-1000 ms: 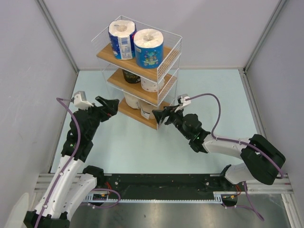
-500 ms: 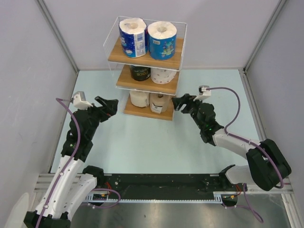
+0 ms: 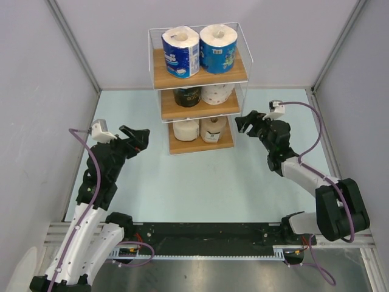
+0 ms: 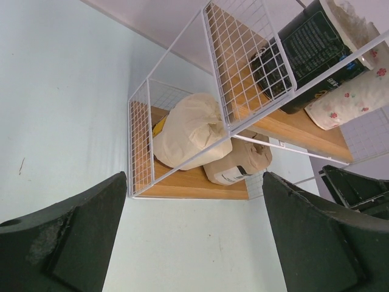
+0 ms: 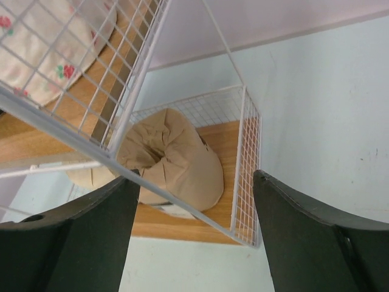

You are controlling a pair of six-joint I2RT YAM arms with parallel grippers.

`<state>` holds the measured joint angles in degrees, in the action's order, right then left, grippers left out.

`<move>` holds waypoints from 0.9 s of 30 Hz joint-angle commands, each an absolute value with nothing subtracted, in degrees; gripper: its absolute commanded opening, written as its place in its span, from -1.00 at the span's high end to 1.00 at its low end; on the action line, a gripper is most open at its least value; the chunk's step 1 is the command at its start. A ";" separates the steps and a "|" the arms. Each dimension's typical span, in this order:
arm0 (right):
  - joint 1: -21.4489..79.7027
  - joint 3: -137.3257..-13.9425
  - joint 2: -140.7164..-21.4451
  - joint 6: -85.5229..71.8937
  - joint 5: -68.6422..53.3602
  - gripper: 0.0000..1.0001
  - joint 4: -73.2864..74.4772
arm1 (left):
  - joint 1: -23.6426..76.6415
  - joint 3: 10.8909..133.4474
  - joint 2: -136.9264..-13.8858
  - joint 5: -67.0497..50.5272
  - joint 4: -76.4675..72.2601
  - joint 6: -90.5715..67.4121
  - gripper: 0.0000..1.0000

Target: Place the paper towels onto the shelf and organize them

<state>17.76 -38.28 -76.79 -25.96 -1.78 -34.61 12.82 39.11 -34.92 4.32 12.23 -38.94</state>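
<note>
The shelf (image 3: pixel 200 146) stands at the back middle with two paper towels on each tier. Two blue rolls (image 3: pixel 180 44) (image 3: pixel 218 41) are on top. A dark roll (image 3: pixel 186 96) and a white dotted roll (image 3: pixel 217 93) are in the middle. A cream roll (image 3: pixel 185 129) and a tan roll (image 3: pixel 213 128) are at the bottom. My left gripper (image 3: pixel 137 139) is open and empty, left of the bottom tier, apart from it. My right gripper (image 3: pixel 246 121) is open and empty, just right of the bottom tier. The left wrist view shows the cream roll (image 4: pixel 191 131) and the tan roll (image 4: pixel 240 163). The right wrist view shows the tan roll (image 5: pixel 176 159) behind the wire.
Grey walls close in the pale table on three sides, with metal posts (image 3: pixel 73 45) at the back corners. The shelf's wire side panel (image 5: pixel 246 182) is close ahead of my right gripper. The black rail (image 3: pixel 200 234) with the arm bases runs along the near edge.
The shelf has turned from a skewed stand to face the front squarely and has shifted right. My right gripper has swung right and back along with its right side. My left arm has hardly moved.
</note>
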 commanded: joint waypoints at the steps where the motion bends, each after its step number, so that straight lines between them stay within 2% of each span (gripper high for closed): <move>1: 18.97 -40.43 -72.44 -20.85 -7.90 -0.59 -29.98 | 12.39 38.94 -33.84 4.48 12.83 -37.71 -0.96; 8: 25.13 -39.56 -62.60 -15.12 -15.81 -0.61 -17.50 | 12.39 38.58 -34.45 3.87 12.83 -37.97 -0.96; 11: 24.00 -37.53 -57.68 -15.73 -19.07 -0.61 -13.99 | 12.39 38.32 -34.72 4.04 12.83 -38.14 -0.96; 15: 21.45 -37.62 -52.32 -16.08 -17.24 -0.62 -4.60 | 12.39 38.32 -35.42 4.31 13.71 -38.50 -0.99; 19: 19.95 -37.53 -46.33 -15.38 -7.95 -0.67 3.59 | 12.48 39.19 -37.70 4.92 14.94 -36.92 -1.00; 20: 19.78 -37.62 -45.01 -15.47 -5.39 -0.99 5.17 | 12.39 39.37 -38.92 5.10 15.81 -36.74 -1.00; 27: 17.84 -37.09 -37.44 -21.26 20.01 -0.99 17.30 | 12.04 41.13 -42.80 7.20 19.77 -36.39 -1.00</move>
<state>18.72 -37.39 -39.70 -17.80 2.94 8.86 12.60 38.61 -41.78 5.48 17.26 -37.76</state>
